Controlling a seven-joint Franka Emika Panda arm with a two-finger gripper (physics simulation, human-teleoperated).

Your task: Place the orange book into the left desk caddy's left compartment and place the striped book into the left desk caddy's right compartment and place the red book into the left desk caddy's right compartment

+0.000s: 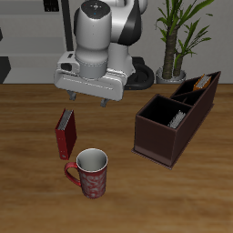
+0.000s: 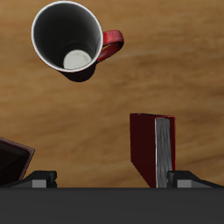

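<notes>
My two-finger gripper (image 1: 96, 98) spread wide and holding nothing, above the upright dark red hardcover book (image 1: 65, 133) on the wooden table (image 1: 27, 182), red patterned mug (image 1: 90, 174) nearby, long dark brown caddy (image 1: 173, 123) well apart, striped book (image 1: 172, 113) in its wider section, orange book (image 1: 202, 82) in its narrower one.

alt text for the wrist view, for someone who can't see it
The red book stands upright on the wooden table, by the right finger of the open gripper. A red patterned mug stands apart from it, seen from above, and a corner of the dark brown desk caddy shows.
</notes>
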